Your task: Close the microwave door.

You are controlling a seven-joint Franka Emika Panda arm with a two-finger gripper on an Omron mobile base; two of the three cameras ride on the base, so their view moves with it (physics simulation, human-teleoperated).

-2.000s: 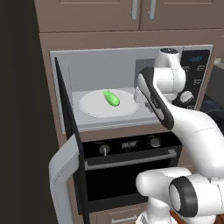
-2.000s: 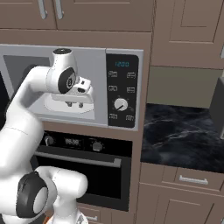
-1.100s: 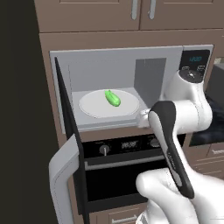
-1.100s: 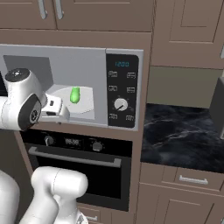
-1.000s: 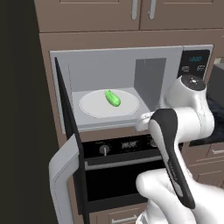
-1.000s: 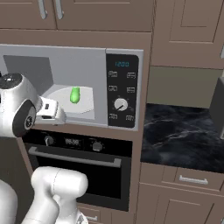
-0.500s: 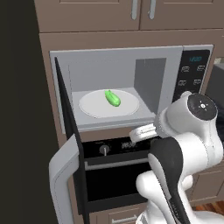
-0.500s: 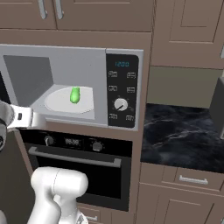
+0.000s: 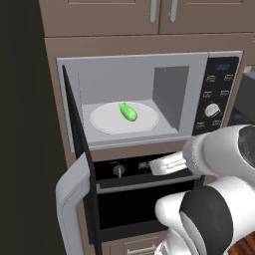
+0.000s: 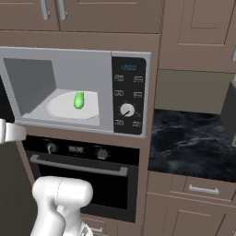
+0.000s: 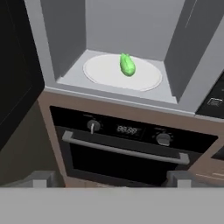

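Note:
The microwave (image 9: 149, 64) stands wide open, with a pale interior and a round white turntable (image 9: 107, 122) carrying a small green vegetable (image 9: 128, 111). Its door (image 9: 82, 164) swings out to the left and is seen edge-on, with dark glass and a thick grey handle (image 9: 69, 199) at the outer edge. My gripper (image 9: 155, 167) hovers below the cavity, level with the oven's control strip and right of the door, pointing left. In the hand view the door (image 11: 15, 65) is the dark slab at left, and the gripper (image 11: 109, 179) is open with nothing between its tips.
A black oven (image 9: 144, 199) with a horizontal bar handle (image 11: 122, 151) sits directly under the microwave. The microwave's black control panel with a white knob (image 10: 126, 109) is on the right. A black marble counter (image 10: 193, 138) lies further right, with wooden cabinets (image 10: 101, 14) above.
The arm has swung down and away from the front of the cavity, and the gripper now sits lower, before the oven's controls. The door has not moved.

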